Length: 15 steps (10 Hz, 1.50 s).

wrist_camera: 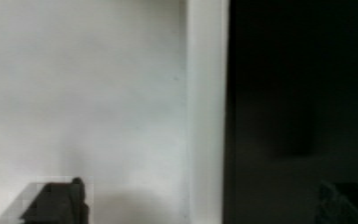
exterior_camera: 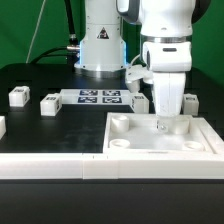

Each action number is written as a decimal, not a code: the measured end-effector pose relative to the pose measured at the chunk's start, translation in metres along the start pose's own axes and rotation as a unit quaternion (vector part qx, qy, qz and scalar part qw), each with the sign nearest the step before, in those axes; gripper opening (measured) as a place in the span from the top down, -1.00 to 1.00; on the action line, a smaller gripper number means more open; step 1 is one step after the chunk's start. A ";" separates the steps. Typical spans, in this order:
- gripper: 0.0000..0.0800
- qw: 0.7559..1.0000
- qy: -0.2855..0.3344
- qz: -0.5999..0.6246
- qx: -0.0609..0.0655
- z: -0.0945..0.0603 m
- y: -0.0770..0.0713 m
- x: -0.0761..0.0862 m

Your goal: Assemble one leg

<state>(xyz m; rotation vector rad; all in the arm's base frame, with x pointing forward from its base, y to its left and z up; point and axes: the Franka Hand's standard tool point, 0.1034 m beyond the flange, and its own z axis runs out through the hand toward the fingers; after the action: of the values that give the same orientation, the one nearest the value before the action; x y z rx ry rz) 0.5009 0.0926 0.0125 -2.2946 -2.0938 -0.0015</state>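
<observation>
Black table [exterior_camera: 60, 125]: four legs [exterior_camera: 18, 97], one panel [exterior_camera: 140, 136].

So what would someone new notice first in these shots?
The white arm's hand hangs low over the large white panel at the exterior view's right. Behind, the marker board lies on the black table, with a small white leg beside it, toward the exterior view's left.

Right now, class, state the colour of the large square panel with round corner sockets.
Plain white; the panel shows best in the exterior view.
</observation>
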 end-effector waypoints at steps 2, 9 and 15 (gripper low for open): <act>-0.62 1.000 0.000 0.000 0.000 -0.001 0.000 0.000; -0.62 0.996 -0.001 0.092 -0.010 -0.036 -0.027 0.012; -0.62 0.906 0.006 0.424 0.005 -0.030 -0.044 0.022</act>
<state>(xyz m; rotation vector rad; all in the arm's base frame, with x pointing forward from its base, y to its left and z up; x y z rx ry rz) 0.4597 0.1175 0.0440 -2.9543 -0.9190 0.0188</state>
